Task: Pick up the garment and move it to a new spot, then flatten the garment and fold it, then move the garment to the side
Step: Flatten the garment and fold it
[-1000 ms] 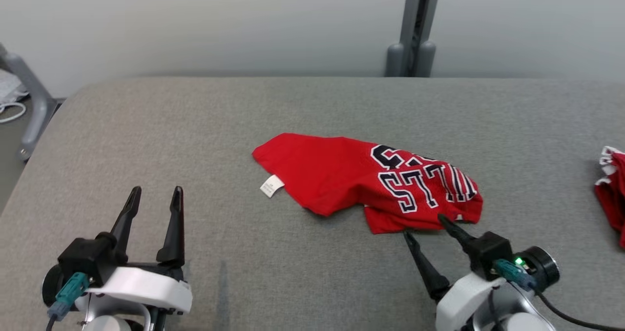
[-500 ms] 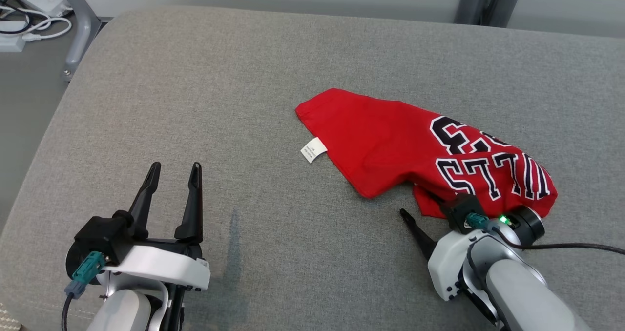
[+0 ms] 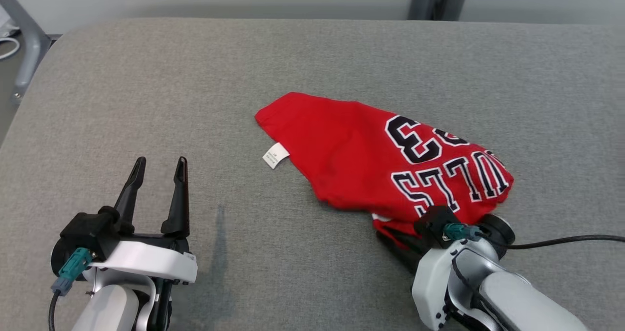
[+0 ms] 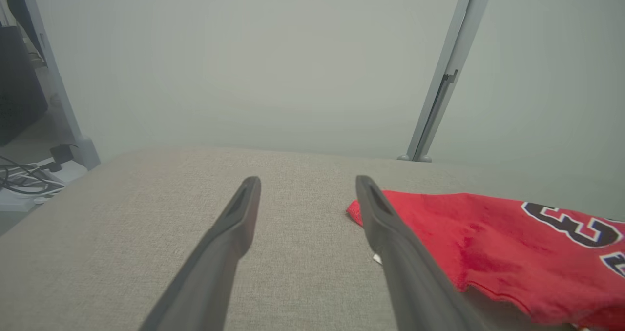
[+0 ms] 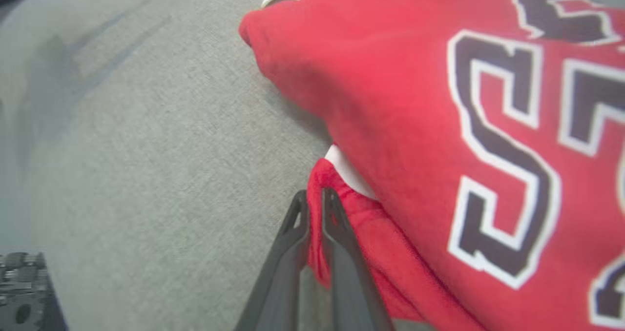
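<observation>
the red garment [image 3: 361,160] lies crumpled on the grey fabric tabletop [image 3: 146,77], right of the middle. its plain end points toward the centre and its lettered end toward the near right. black, white-edged numbers and letters run across that lettered end, upside down from where the robot stands. a small white tag [image 3: 275,155] sticks out of the hem on the left side and rests on the tabletop.

the right gripper [image 5: 312,195] is down at the garment's near edge, its two dark fingers drawn together with a fold of red cloth pinched between them. beside the tips a sliver of white trim shows under the top layer. a black cable [image 3: 561,240] trails from that wrist toward the right edge.

the left gripper [image 3: 160,161] sits near the left front corner, well apart from the garment, its fingers spread wide with nothing between them, pointing toward the far edge. a grey post [image 4: 439,92] stands behind the far edge.
</observation>
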Controlling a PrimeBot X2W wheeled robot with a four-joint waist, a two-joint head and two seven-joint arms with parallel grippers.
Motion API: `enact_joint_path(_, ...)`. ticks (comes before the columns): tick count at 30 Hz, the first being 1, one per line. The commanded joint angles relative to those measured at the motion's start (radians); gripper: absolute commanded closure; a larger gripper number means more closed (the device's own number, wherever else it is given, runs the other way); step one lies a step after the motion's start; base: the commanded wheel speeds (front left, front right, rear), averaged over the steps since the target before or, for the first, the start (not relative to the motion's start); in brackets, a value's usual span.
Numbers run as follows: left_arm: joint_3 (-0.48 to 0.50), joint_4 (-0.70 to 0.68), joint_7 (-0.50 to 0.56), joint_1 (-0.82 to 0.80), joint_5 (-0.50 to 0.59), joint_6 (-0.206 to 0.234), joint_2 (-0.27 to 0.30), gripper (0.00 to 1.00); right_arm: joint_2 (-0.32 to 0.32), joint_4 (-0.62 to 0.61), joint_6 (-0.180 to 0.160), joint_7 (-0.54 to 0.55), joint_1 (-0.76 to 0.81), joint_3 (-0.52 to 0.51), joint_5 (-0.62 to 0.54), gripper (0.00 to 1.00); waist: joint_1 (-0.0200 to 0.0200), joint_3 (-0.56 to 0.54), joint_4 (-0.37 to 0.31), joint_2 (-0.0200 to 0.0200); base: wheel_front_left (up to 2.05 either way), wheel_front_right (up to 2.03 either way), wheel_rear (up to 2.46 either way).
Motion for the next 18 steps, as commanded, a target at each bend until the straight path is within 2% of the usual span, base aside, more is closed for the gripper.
enact_joint_path(1, 0.007, -0.005, -0.004, 0.002, 0.003, 0.006, 0.010, 0.00, -0.024, -0.066, 0.000, 0.038, 0.021, 0.014, 0.070, 1.00, 0.0000, -0.016, -0.032, 0.0000, 0.00, 0.00, 0.00)
enact_joint_path(4, 0.016, -0.013, -0.004, 0.012, 0.006, 0.010, 0.014, 0.00, -0.107, -0.256, 0.000, 0.154, 0.046, 0.028, 0.216, 1.00, 0.0000, -0.024, -0.059, 0.0000, 0.00, 0.00, 0.00)
enact_joint_path(7, 0.020, -0.023, -0.005, 0.019, 0.007, 0.014, 0.019, 0.00, -0.173, -0.428, 0.000, 0.261, 0.085, -0.019, 0.331, 1.00, 0.0000, -0.028, -0.077, 0.0000, 0.00, 0.00, 0.00)
enact_joint_path(10, 0.022, -0.032, -0.005, 0.023, 0.007, 0.015, 0.025, 0.00, -0.208, -0.565, 0.000, 0.339, 0.128, -0.109, 0.439, 1.00, 0.0000, -0.029, -0.089, 0.0000, 0.00, 0.00, 0.00)
enact_joint_path(15, 0.022, -0.044, -0.003, 0.030, 0.006, 0.019, 0.031, 0.00, -0.190, -0.712, 0.000, 0.381, 0.178, -0.322, 0.533, 1.00, 0.0000, -0.025, -0.097, 0.0000, 0.00, 0.00, 0.00)
enact_joint_path(18, 0.020, -0.050, 0.000, 0.025, 0.005, 0.023, 0.033, 0.00, -0.152, -0.731, 0.000, 0.374, 0.181, -0.450, 0.551, 1.00, 0.0000, -0.018, -0.098, 0.0000, 0.00, 0.00, 0.00)
